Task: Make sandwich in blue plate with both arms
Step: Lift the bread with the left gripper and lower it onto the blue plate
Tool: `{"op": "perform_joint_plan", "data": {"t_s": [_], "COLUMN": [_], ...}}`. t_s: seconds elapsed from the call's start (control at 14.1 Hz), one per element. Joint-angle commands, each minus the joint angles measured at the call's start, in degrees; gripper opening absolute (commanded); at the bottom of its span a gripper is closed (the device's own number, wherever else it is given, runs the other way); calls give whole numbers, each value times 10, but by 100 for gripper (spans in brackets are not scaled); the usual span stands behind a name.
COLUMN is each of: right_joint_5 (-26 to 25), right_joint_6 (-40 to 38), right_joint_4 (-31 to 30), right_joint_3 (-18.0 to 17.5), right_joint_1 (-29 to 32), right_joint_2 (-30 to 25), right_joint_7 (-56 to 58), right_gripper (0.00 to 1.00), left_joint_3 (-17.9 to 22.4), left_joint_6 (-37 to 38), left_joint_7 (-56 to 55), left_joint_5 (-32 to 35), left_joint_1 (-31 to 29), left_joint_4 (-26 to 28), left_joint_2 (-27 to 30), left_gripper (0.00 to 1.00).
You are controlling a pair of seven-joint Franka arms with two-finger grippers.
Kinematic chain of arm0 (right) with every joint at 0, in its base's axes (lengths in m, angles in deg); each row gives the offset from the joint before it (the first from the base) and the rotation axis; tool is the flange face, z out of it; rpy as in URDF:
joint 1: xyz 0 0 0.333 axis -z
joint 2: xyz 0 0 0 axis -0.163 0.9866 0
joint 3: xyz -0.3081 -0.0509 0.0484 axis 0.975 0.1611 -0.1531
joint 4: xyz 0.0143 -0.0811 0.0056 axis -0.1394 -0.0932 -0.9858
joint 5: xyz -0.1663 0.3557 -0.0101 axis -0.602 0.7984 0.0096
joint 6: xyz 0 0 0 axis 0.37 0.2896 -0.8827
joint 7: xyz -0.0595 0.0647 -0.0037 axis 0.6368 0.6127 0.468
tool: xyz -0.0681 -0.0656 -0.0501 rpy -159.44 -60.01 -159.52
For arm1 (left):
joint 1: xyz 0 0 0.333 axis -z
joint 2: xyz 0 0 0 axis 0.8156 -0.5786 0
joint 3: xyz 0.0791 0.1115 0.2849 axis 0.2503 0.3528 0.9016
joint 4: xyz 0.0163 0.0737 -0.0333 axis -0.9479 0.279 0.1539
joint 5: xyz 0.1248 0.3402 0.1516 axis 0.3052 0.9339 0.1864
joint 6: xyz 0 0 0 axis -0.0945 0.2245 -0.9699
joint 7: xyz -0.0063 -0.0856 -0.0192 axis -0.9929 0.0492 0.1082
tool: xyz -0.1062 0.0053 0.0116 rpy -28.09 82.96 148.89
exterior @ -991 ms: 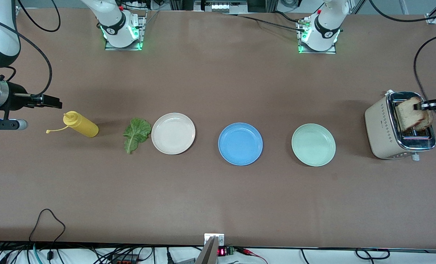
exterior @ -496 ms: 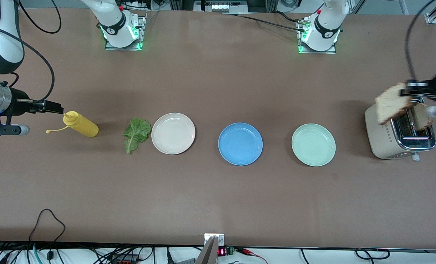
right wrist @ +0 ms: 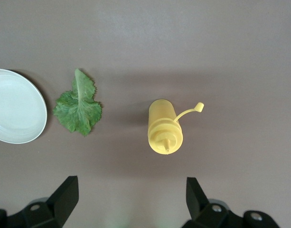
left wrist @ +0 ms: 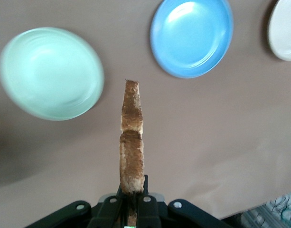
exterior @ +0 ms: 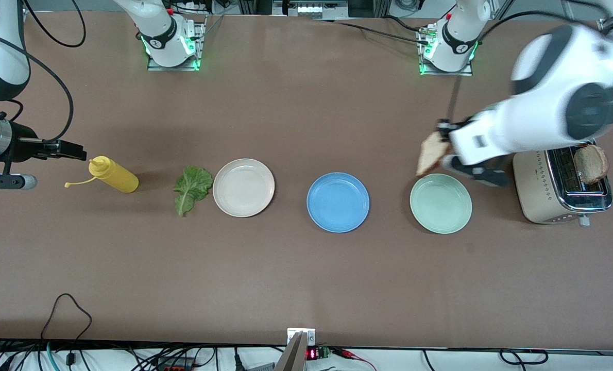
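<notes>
My left gripper (exterior: 444,140) is shut on a tan bread slice (exterior: 431,156) with a brown crust. It holds the slice on edge in the air, over the table by the rim of the mint-green plate (exterior: 441,203). The left wrist view shows the bread slice (left wrist: 131,137) sticking out of that gripper (left wrist: 132,202), with the blue plate (left wrist: 192,38) past it. The blue plate (exterior: 338,202) lies bare mid-table. A second bread slice (exterior: 591,164) stands in the toaster (exterior: 538,190). The lettuce leaf (exterior: 191,188) lies beside the cream plate (exterior: 243,187). My right gripper (exterior: 74,150) hangs open by the yellow bottle (exterior: 113,175).
In the right wrist view, the yellow bottle (right wrist: 164,130) stands upright with its cap off on a strap, the lettuce leaf (right wrist: 78,105) and the cream plate (right wrist: 14,107) beside it. The right gripper (right wrist: 131,202) has nothing between its fingers.
The left arm has lifted one bread slice out of the toaster and swung it toward the middle, up to the mint-green plate. The right gripper has hardly moved.
</notes>
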Motion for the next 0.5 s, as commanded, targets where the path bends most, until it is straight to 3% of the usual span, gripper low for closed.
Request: {"op": "perform_joint_plan", "data": {"t_s": [0.0,0.42], "right_joint_5": [3,1], "right_joint_6": [-8,-1], "right_joint_4": [9,10], "right_joint_3": [-2,-3], "right_joint_1": [3,-5], "right_joint_2": [-3,1], "right_joint_7": [3,-5], "right_gripper": [100,100], "left_joint_3": [0,0], "left_joint_6": [-82,-263], "left_joint_7": [-62,-139], "left_joint_5": [-7,-7], "left_joint_1": [61,126], "left_joint_4": [-12,-12], "left_joint_2": [-67,-183], "left_gripper": [0,0]}}
